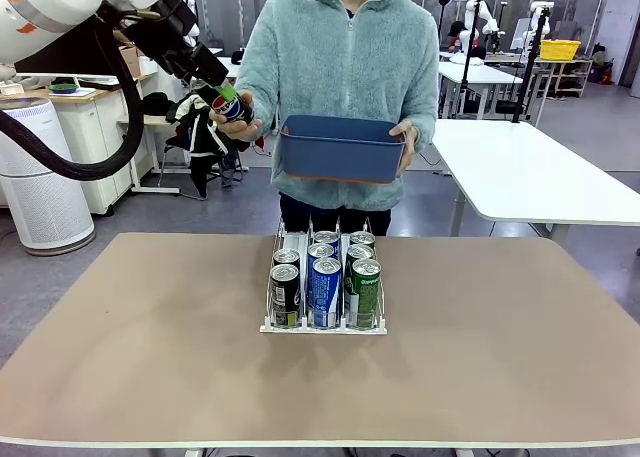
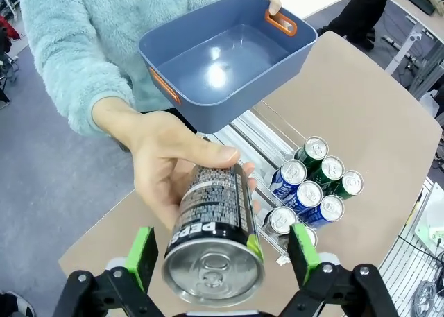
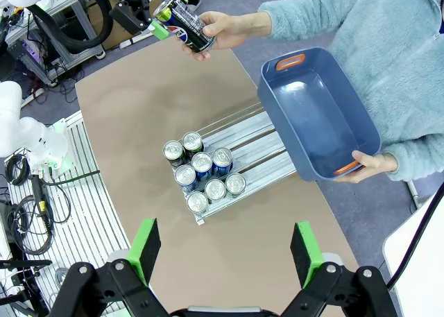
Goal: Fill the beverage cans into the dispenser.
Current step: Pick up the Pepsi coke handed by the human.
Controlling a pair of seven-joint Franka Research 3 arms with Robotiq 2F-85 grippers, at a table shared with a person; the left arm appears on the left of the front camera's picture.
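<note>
A person's hand (image 2: 156,157) holds a black Pepsi can (image 2: 215,234) up in the air between the green pads of my left gripper (image 2: 220,253). The pads stand apart from the can on both sides, so that gripper is open. From the front, the same can (image 1: 232,108) and left gripper (image 1: 224,97) are high at the left, beyond the table's far edge. The white dispenser (image 1: 323,327) stands mid-table with several blue, green and black cans (image 1: 325,287) upright at the front of its lanes. My right gripper (image 3: 225,251) hangs open high up, well to the right of the dispenser (image 3: 258,150).
The person's other hand holds an empty blue plastic bin (image 1: 340,147) above the table's far edge, over the back of the dispenser. The brown tabletop (image 1: 130,347) spreads wide on both sides. White tables and other equipment stand farther back.
</note>
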